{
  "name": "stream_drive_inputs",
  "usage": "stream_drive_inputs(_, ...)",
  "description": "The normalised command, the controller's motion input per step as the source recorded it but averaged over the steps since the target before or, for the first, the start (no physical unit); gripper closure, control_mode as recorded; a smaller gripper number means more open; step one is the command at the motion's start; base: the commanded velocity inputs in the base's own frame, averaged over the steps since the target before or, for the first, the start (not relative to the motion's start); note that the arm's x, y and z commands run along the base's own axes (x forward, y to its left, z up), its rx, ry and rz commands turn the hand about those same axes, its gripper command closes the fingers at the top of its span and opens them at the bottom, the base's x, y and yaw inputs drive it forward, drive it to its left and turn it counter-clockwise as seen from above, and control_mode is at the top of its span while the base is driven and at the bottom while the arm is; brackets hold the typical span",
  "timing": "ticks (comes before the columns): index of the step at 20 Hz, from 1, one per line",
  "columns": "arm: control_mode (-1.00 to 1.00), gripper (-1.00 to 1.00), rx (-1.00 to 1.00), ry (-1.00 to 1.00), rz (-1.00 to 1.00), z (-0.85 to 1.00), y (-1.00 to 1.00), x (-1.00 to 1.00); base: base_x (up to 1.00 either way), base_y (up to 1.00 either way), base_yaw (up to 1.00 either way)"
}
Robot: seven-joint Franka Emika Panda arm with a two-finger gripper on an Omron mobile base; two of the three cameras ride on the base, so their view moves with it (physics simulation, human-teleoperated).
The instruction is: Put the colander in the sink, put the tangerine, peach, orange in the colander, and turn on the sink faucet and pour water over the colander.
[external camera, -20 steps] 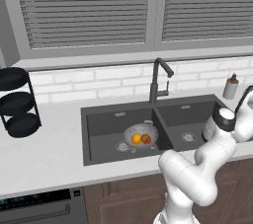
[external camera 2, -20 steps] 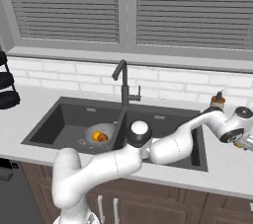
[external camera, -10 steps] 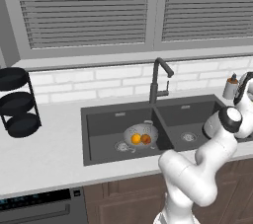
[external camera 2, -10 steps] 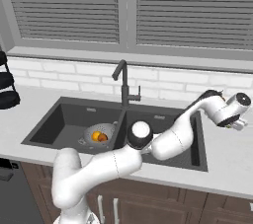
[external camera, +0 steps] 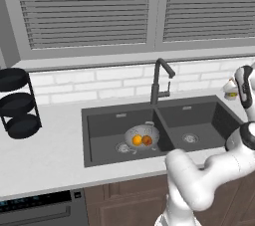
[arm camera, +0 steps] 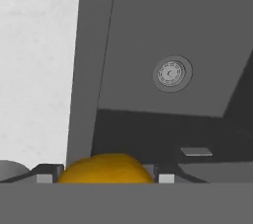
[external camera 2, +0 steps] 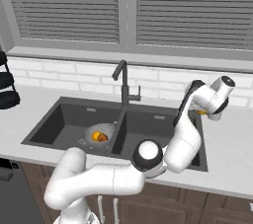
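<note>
The colander (external camera: 141, 137) (external camera 2: 100, 133) stands in the left basin of the sink (external camera: 119, 115) (external camera 2: 74, 104). Two fruits lie in it, one orange-yellow (external camera: 137, 140) and one redder (external camera: 147, 140). My gripper (arm camera: 105, 174) hangs above the right end of the sink, beside the white counter, shut on a third orange-yellow fruit (arm camera: 104, 166) (external camera 2: 202, 112). I cannot tell which of the tangerine, peach and orange is which. The right basin's drain (arm camera: 171, 73) lies below the hand. The sink faucet (external camera: 158, 78) (external camera 2: 123, 82) rises behind the divider, and no water shows at its spout.
A black round rack (external camera: 17, 103) (external camera 2: 5, 94) stands on the counter at the far left. White counter (arm camera: 34, 70) borders the sink's right end. A brick backsplash and shuttered windows close the back. My own arm arches over the right basin.
The jaws have closed on the fruit. The hand has lifted from the counter at the right and swung up and left toward the sink.
</note>
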Motion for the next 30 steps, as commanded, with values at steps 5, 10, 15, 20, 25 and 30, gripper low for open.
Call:
stream_drive_inputs(5, -1.0, 1.0, -0.46, 0.0, 0.3, 0.31, 1.0, -0.83, 0.0, 0.0, 0.0)
stream_drive_inputs(10, -1.0, 1.0, -0.35, -0.05, 0.15, 0.47, 1.0, -0.98, 0.0, 0.0, 0.0)
stream_drive_inputs(15, -1.0, 1.0, -0.21, -0.06, 0.03, 0.42, 1.0, -0.68, 0.0, 0.0, 0.0)
stream_drive_inputs(20, -1.0, 1.0, -0.14, 0.01, 0.04, 0.51, 1.0, -0.16, 0.0, 0.0, 0.0)
stream_drive_inputs(25, -1.0, 1.0, -0.15, 0.0, 0.0, 0.36, 1.0, 0.0, 0.0, 0.0, 0.0)
stream_drive_inputs(30, -1.0, 1.0, -0.24, 0.18, 0.0, -0.07, 1.0, 0.29, 0.0, 0.0, 0.0)
